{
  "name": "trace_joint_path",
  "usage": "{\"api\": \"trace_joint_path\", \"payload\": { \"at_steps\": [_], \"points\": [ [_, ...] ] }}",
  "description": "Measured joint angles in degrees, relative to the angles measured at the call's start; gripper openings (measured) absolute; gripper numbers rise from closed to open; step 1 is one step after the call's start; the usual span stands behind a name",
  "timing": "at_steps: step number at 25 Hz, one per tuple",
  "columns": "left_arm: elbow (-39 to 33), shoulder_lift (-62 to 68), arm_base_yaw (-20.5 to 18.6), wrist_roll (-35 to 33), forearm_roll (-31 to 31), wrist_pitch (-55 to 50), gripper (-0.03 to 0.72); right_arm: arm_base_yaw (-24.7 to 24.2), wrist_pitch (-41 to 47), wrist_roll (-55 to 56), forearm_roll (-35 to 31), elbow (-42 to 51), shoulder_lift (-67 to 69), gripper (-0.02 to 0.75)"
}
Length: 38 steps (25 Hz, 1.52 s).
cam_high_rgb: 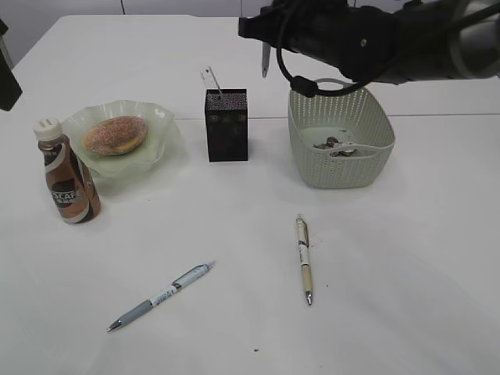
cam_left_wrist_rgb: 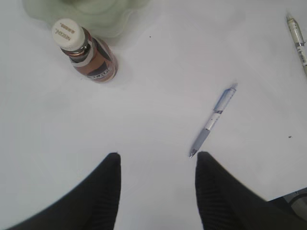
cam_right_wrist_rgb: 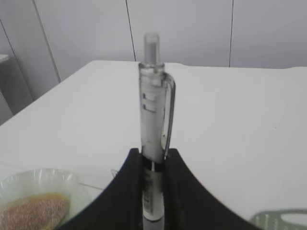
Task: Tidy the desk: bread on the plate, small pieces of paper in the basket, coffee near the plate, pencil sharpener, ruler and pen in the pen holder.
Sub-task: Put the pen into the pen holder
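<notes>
The bread (cam_high_rgb: pixel 115 134) lies on the green plate (cam_high_rgb: pixel 160 125). The coffee (cam_high_rgb: pixel 66 176) stands upright just left of the plate. The black pen holder (cam_high_rgb: pixel 226 129) holds the ruler (cam_high_rgb: pixel 209 78). The basket (cam_high_rgb: pixel 375 156) holds the small pieces of paper (cam_high_rgb: pixel 336 146). My right gripper (cam_right_wrist_rgb: pixel 152 152) is shut on a clear pen (cam_right_wrist_rgb: pixel 153 110) (cam_high_rgb: pixel 264 58) and holds it upright, high above the desk. My left gripper (cam_left_wrist_rgb: pixel 156 160) is open and empty above the desk, near the tip of a blue-grey pen (cam_left_wrist_rgb: pixel 213 120). No pencil sharpener is in view.
The blue-grey pen (cam_high_rgb: pixel 162 297) lies at the front left of the desk (cam_high_rgb: pixel 406 297). A beige pen (cam_high_rgb: pixel 304 258) lies in front of the basket. The right arm (cam_high_rgb: pixel 375 39) spans the back right above the basket.
</notes>
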<state>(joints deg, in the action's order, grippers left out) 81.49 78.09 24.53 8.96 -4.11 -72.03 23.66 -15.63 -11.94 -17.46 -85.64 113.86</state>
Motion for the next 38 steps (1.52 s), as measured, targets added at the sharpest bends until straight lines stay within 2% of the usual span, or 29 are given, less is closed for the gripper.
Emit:
{"api": "trace_joint_path", "payload": {
  "at_steps": [4,11,20,27,31,35,38],
  "points": [
    [0.00,0.38,0.00,0.00,-0.70,0.00,0.370,0.00,2.12,3.01,0.00,-10.15,7.24,0.058],
    [0.00,0.60,0.00,0.00,-2.27,0.00,0.370,0.00,5.69,5.67,0.00,-19.59,16.71,0.058],
    [0.00,0.60,0.00,0.00,-2.65,0.10,0.370,0.00,7.31,5.86,0.27,-26.61,23.06,0.058],
    [0.00,0.63,0.00,0.00,-2.65,0.10,0.370,0.00,9.44,5.86,1.29,-27.00,24.48,0.064],
    [0.00,0.63,0.00,0.00,-2.70,0.10,0.370,0.00,10.18,5.86,1.41,-27.13,24.48,0.165],
    [0.00,0.63,0.00,0.00,-2.70,0.10,0.370,0.00,11.08,5.86,1.54,-27.25,24.48,0.352],
    [0.00,0.63,0.00,0.00,-2.70,0.10,0.370,0.00,12.57,5.86,1.54,-27.37,24.48,0.400]
  ]
}}
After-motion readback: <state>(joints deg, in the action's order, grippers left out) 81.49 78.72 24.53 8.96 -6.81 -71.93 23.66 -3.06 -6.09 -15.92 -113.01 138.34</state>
